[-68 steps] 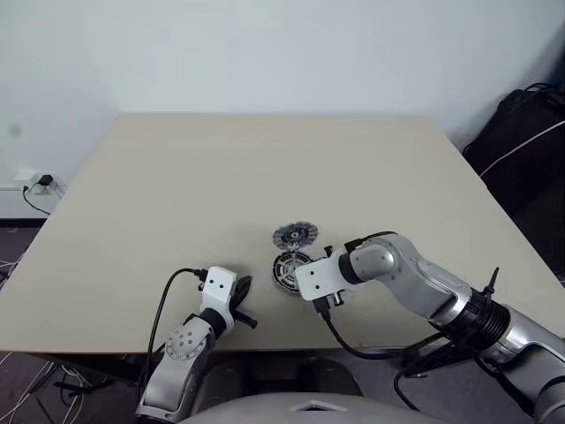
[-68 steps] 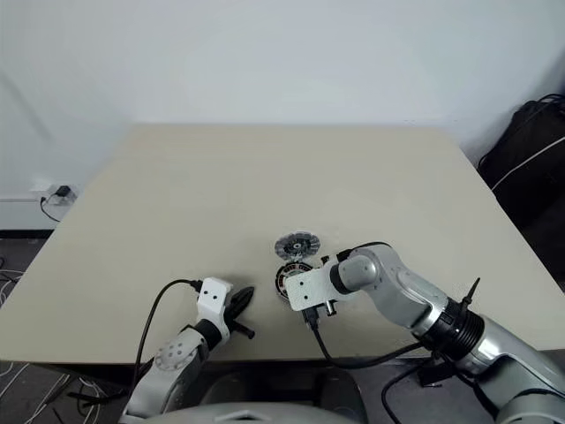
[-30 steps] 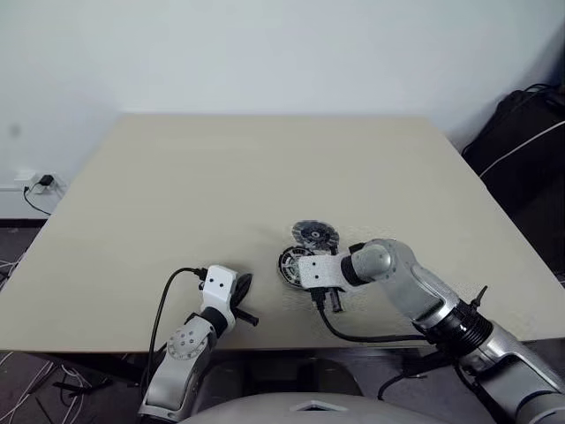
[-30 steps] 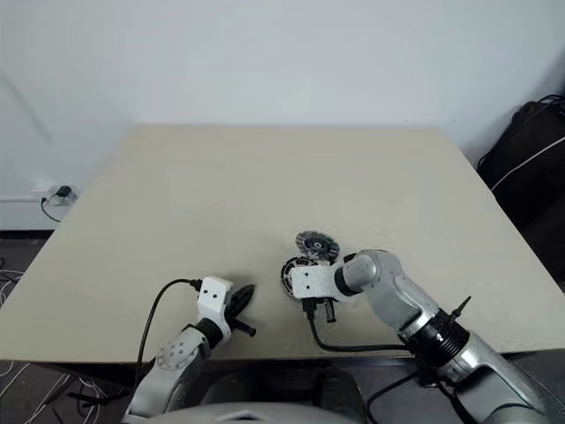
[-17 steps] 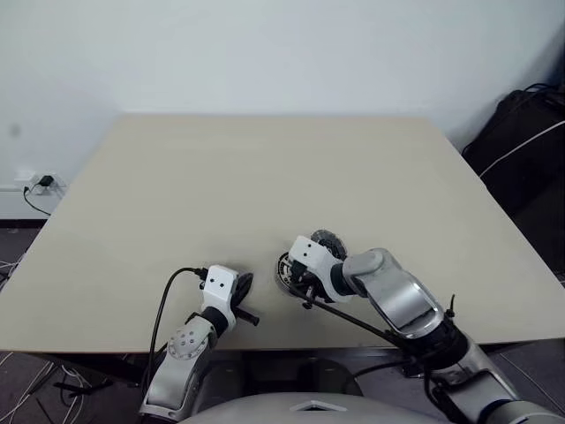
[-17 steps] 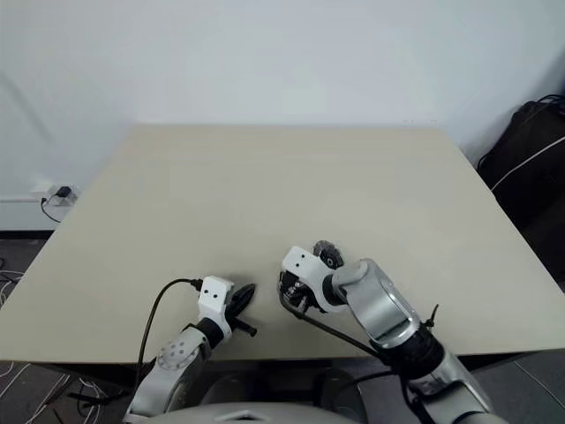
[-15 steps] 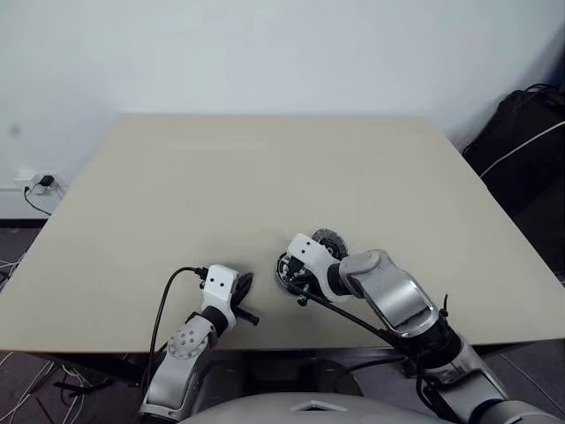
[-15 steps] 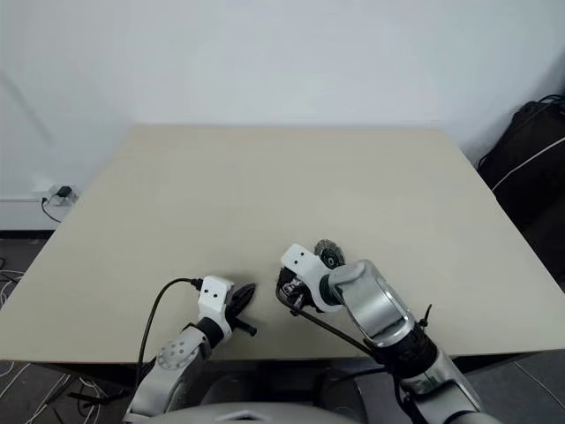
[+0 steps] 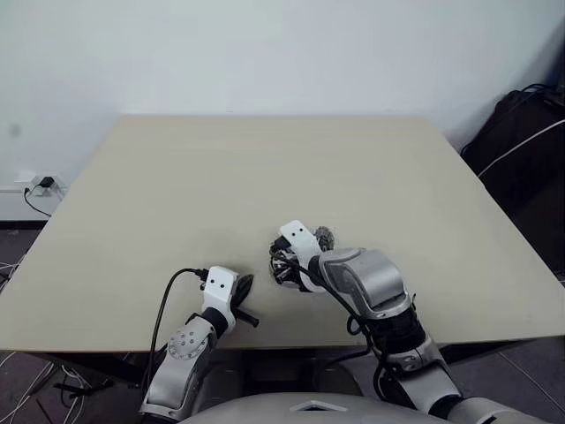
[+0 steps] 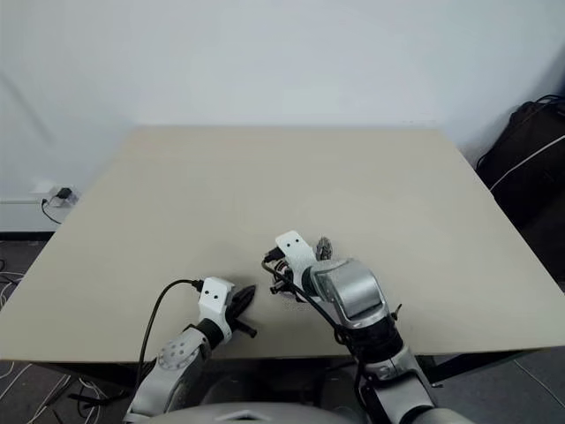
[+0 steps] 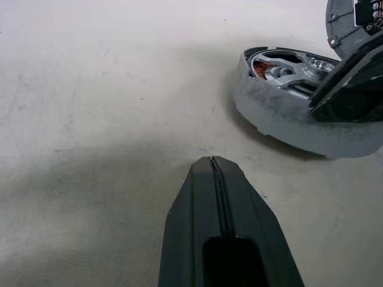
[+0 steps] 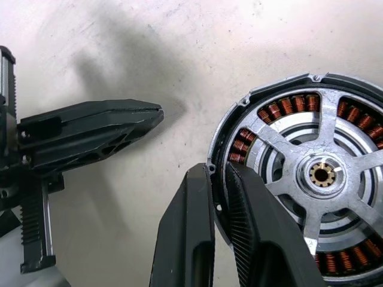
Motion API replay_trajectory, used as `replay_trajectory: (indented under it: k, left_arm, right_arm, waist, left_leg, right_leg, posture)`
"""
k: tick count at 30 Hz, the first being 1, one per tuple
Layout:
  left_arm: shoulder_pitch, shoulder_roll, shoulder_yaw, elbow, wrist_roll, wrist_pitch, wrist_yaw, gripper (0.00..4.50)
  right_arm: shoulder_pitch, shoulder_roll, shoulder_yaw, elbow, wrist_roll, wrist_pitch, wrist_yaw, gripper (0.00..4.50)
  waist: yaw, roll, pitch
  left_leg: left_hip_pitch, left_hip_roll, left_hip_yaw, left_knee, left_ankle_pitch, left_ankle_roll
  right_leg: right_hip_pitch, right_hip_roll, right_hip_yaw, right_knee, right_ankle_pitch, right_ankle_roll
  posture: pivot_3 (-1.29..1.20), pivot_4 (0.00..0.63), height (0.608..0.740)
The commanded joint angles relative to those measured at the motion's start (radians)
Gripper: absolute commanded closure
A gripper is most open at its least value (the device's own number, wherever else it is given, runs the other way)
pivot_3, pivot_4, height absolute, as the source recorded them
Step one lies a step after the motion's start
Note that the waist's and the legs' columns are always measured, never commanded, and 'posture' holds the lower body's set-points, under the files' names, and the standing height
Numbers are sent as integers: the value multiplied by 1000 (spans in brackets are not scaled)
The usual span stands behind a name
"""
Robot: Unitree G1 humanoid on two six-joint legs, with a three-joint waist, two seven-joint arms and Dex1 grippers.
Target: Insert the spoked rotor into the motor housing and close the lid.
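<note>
A beige table [image 9: 265, 168] in a white-walled room, seen from the robot's head cam. Near the front edge, centre, the right gripper [image 12: 218, 179] points steeply down w/ its two black fingers [image 12: 191, 239] pinched on the dark rim of the motor housing [image 12: 311, 179], one finger outside the rim, the other inside. The right wrist view shows copper-brown windings around the housing's ring, and silver spokes w/ a brass-centred hub lying over them: the spoked rotor [image 12: 323, 173] sits inside the housing. In the left wrist view the same assembly [image 11: 287, 113] appears tilted, its left edge up off the table, grey side wall showing, w/ the right gripper's fingers on its right part.

Just behind the right wrist, slightly far and right of the housing, a small silver-grey disc, prob. the lid [image 9: 324, 237], is partly hidden by the wrist's white block; whether it lies flat or stands on edge can't be told.

The left gripper [image 11: 213, 160] is to the left of the housing, nr the front edge, fingers pressed tight together, holding nothing, tips aimed toward the housing but apart from it.

Left of the table, a wall socket w/ a black plug [image 9: 42, 182]. At far right, a black bag [image 9: 521, 132] against the wall.
</note>
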Motion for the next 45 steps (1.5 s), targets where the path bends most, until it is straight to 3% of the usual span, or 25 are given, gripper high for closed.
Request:
replay_trajectory:
  k: [1,5,11,14,18,25,45]
  left_arm:
    - [-9,-5,4,-8,-6,-27,0,4500]
    - [-8,-5,6,-9,-7,-27,-1,4500]
    - [-9,-2,4,-10,-9,-26,-5,4500]
    - [-10,1,3,-13,-10,-24,-8,4500]
    - [-8,6,4,-18,-11,-20,-11,4500]
    - [-5,15,4,-29,-13,-10,-19,4500]
    - [-9,17,3,-37,-11,-2,-21,4500]
  right_arm:
    - [-26,18,-57,10,18,-13,-57,3675]
    - [-41,86,-131,-35,81,10,-71,2571]
    - [-93,243,-330,-87,182,51,-88,2571]
    - [-119,316,-432,-105,229,55,-107,3196]
    - [-121,334,-473,-148,284,-45,-144,4460]
    - [-110,320,-512,-162,370,-111,-210,4460]
    - [-90,265,-470,-141,503,-131,-300,4460]
  waist:
    - [-1,0,0]
    - [-2,2,1]
    - [-7,2,1]
    - [-1,2,1]
    - [-9,4,2]
    - [-15,5,3]
    - [-15,5,3]
  left_leg:
    - [0,0,0,0,0,1]
    - [0,0,0,-2,1,-1]
    - [0,1,-1,-7,2,-3]
    - [0,1,-2,-8,2,-3]
    - [-1,1,0,-8,1,-2]
    - [0,1,0,-8,1,-3]
    - [0,1,0,-8,1,-3]
  right_leg:
    - [0,0,0,0,0,0]
    - [-1,0,0,0,0,-1]
    - [-4,3,-1,0,1,-4]
    - [-3,4,-2,0,2,-7]
    - [-3,3,-1,-2,-1,-2]
    - [-3,3,-1,0,-1,-2]
    - [-3,3,0,-1,-1,-2]
  posture:
    - [0,0,740]
    - [0,0,740]
    - [0,0,740]
    - [0,0,740]
    - [0,0,740]
    - [0,0,740]
    - [0,0,740]
